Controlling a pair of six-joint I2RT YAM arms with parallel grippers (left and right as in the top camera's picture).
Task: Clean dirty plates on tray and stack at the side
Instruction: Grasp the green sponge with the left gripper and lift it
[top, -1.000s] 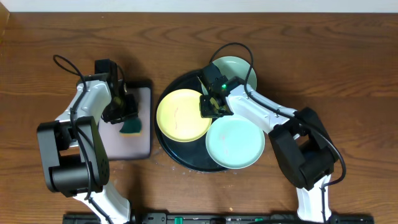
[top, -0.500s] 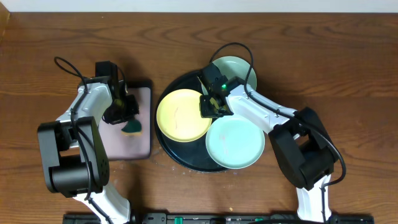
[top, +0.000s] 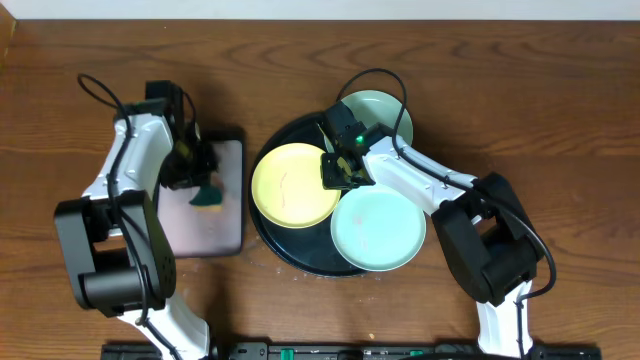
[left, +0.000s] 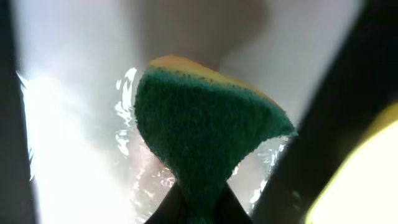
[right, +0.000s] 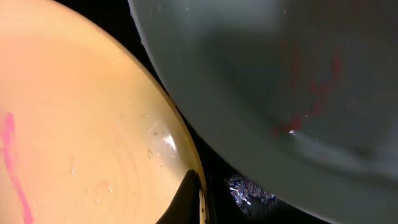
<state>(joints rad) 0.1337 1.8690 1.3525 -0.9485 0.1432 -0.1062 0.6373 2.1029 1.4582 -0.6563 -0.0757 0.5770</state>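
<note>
Overhead, I see my left pincer (top: 200, 182) squeezed tight on a green-and-yellow scouring sponge (top: 210, 200), held over the small rectangular black-rimmed tray with pale pink mat (top: 215, 235); my right pincer (top: 341, 172) is closed on the right rim of the pale yellow round plastic plate (top: 295, 185); that plate lies on the large round glossy black tray (top: 290, 252) with 2 pale mint-green ones, the near mint plate (top: 378, 230) and the far mint plate (top: 385, 108); everything sits on the brown wooden bench (top: 560, 120).

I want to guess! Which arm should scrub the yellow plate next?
Left, probably: the left gripper holds the green sponge, while the right gripper sits at the yellow plate's rim.
</note>
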